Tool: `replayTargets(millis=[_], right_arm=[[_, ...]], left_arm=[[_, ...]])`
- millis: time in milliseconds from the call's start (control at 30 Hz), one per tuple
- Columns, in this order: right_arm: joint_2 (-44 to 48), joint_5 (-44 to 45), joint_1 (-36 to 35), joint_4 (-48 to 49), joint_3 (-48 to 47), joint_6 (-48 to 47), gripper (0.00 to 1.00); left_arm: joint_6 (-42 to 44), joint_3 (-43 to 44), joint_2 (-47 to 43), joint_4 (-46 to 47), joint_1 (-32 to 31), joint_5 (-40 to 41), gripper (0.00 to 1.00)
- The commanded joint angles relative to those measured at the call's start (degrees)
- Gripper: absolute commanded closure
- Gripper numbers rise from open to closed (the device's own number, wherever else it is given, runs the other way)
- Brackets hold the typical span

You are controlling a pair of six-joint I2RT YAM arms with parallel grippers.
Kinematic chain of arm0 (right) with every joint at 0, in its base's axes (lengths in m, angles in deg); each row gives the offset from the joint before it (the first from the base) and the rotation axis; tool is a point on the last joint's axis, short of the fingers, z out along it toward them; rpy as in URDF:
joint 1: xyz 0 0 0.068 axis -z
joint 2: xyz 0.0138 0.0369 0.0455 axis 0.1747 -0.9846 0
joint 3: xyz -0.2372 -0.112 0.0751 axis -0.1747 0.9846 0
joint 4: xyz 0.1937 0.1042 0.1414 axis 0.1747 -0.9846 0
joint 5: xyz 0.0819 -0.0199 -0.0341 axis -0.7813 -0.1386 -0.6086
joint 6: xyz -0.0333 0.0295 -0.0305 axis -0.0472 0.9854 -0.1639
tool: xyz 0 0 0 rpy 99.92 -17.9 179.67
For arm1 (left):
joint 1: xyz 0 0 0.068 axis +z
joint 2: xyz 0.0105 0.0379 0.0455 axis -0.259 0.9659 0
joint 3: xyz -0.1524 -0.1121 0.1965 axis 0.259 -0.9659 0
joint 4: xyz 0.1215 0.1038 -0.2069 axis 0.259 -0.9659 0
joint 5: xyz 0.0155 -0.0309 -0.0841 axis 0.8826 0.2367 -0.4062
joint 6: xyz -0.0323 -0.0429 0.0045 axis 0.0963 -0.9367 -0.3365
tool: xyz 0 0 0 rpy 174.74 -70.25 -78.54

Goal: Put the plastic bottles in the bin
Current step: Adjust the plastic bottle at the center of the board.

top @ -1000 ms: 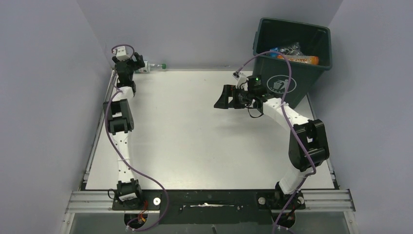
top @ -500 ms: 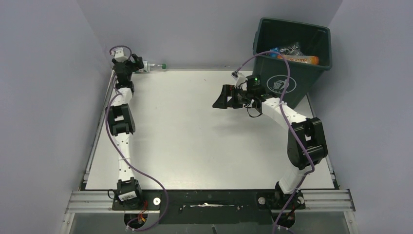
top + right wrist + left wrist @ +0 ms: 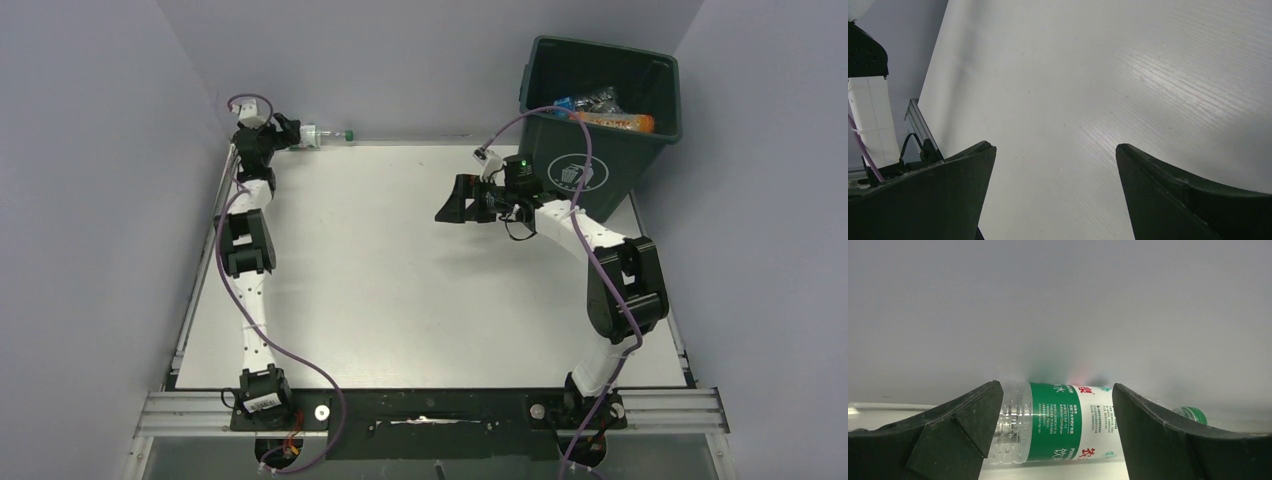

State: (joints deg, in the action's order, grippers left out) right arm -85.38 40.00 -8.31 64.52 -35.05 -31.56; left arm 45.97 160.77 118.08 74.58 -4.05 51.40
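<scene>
- Left gripper is seen at the table's far left corner, close to the back wall.
- Its jaws are spread wide; nothing is clamped.
- One plastic bottle is seen lying on its side at the table's far edge, against the wall, crosswise to the left fingers.
- It is framed by the gap in the left wrist view; whether either finger touches it cannot be told.
- Bottle details: clear body, green label, green cap pointing towards the bin side.
- Right gripper is held above mid-table, jaws wide apart and empty; only bare table surface is seen between them.
- Bin is placed at the far right corner, just behind the right wrist.
- Other bottles are seen inside the bin, one orange among clear ones.
</scene>
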Motion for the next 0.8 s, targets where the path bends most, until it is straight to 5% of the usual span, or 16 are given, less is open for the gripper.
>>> replayTargets(millis=[0, 500, 767], right_arm=[[-0.46, -1.4, 0.51, 4.64, -2.75, 0.61, 0.05], [-4.8, -0.1, 3.85, 6.48, -7.07, 1.27, 0.06], [-20.68, 1.72, 4.71, 11.07, -25.66, 4.44, 0.14]], left_arm=[[-0.84, -8.22, -7.01, -1.13, -3.13, -4.18, 0.19], [-3.29, -31.17, -19.63, 8.51, -9.1, -5.06, 0.23], [-4.72, -37.56, -21.74, 12.56, -10.09, -4.89, 0.23]])
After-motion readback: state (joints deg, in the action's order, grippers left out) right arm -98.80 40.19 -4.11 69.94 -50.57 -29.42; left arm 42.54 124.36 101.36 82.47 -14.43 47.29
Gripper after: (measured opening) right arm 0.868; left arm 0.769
